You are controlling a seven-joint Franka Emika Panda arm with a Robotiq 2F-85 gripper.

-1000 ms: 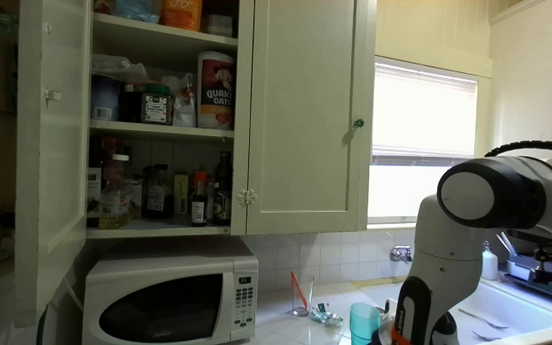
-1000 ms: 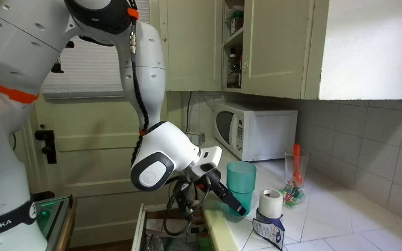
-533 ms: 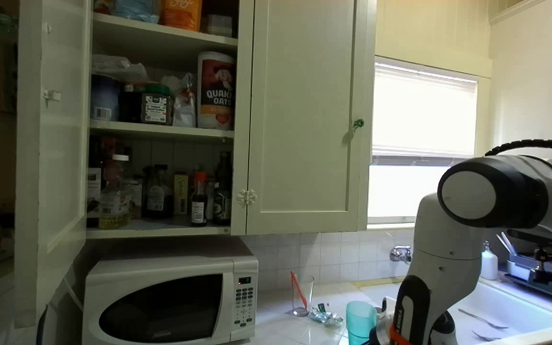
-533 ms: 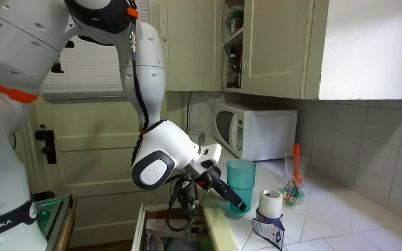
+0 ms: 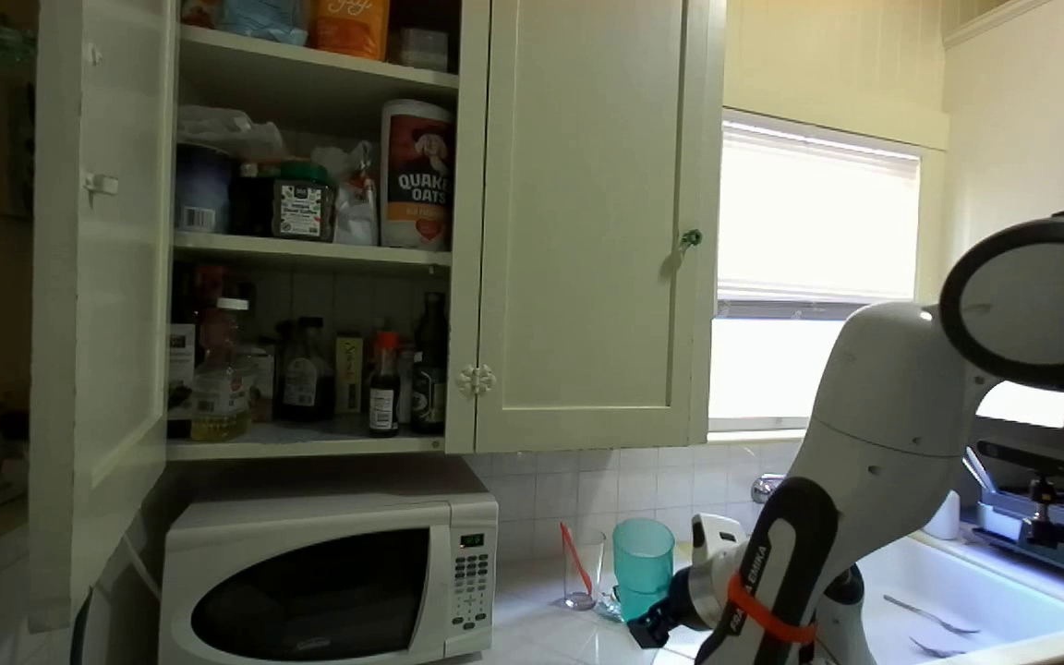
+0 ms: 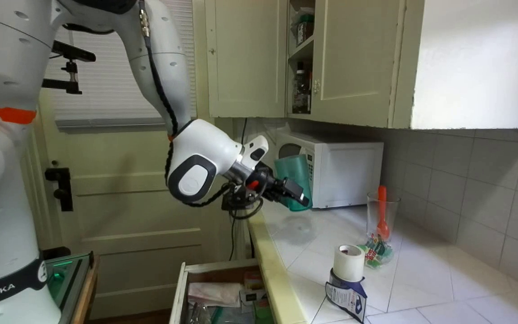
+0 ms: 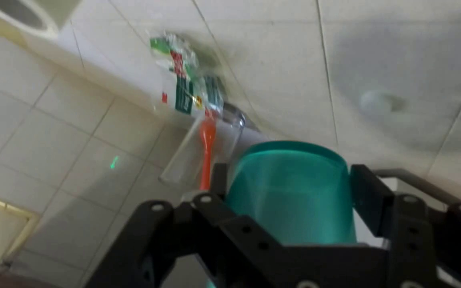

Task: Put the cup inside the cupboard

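The teal cup is lifted off the counter and leans slightly in an exterior view. My gripper is shut on the cup, with one finger on each side near its base end. The gripper also shows in both exterior views. The white cupboard is above and beyond the microwave side. Its left door stands open, and its shelves hold bottles, jars and boxes. Its bottom shelf is higher than the cup. The cupboard also shows in an exterior view.
A white microwave stands under the open cupboard. A clear glass with a red spoon, a crumpled wrapper and a white roll stand on the tiled counter. An open drawer juts out below. A sink lies at the right.
The gripper has risen with the cup in it and moved toward the microwave side. The cup has left the counter and now tilts. The arm's upper links have drawn back.
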